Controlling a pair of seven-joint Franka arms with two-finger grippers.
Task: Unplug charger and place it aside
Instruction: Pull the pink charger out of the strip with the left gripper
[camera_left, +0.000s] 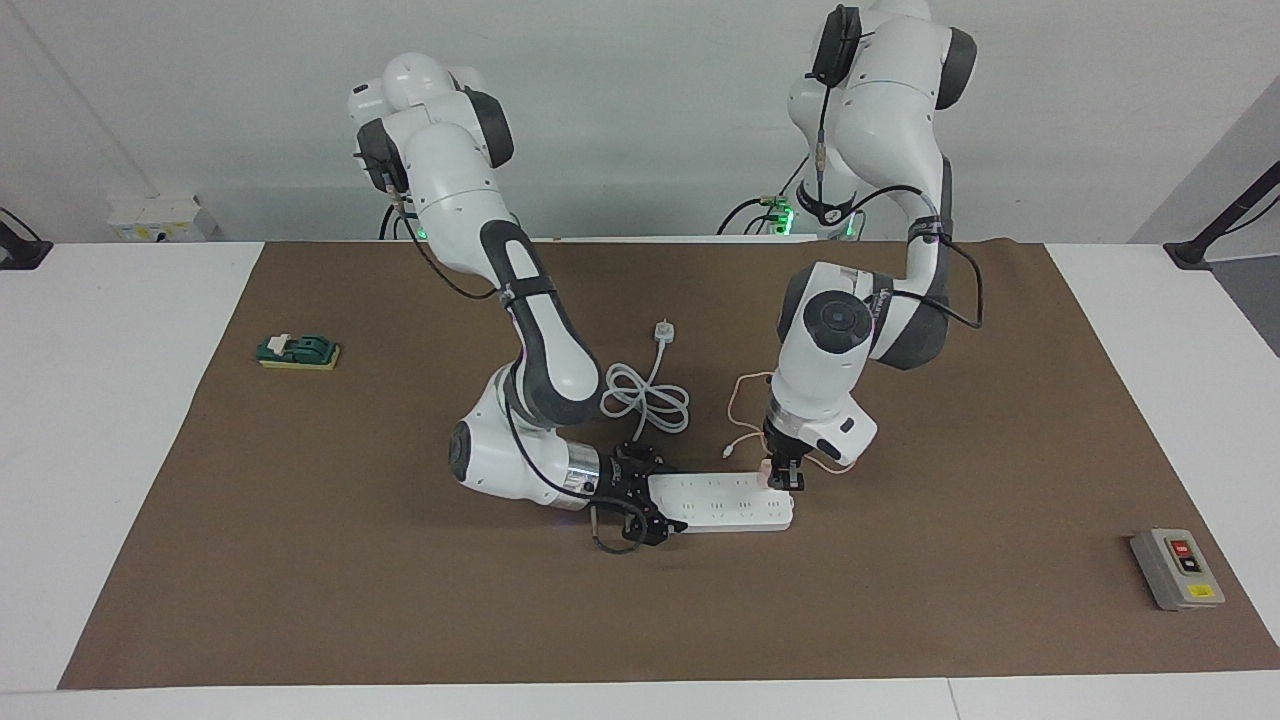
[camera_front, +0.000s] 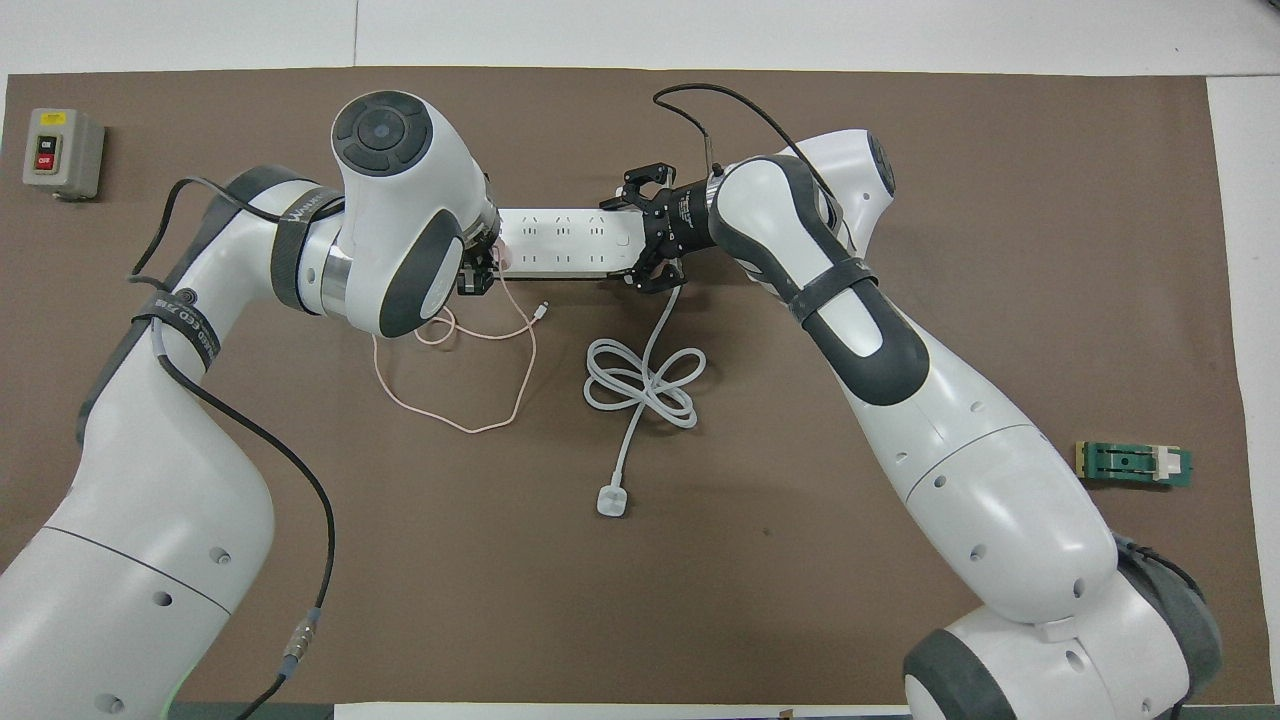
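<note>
Pale pink charger (camera_left: 768, 468) sits plugged into the power strip (camera_left: 722, 501), cable trailing.

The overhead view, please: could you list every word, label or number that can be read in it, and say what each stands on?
"ON": top label of the grey switch box, at the left arm's end of the table.
"OFF": red label just below it on the same box.
White lettering on the black strap around the left arm: too blurred to read.
White lettering on the left arm's dark wrist band: too blurred to read.
Power strip: no legible print.
</note>
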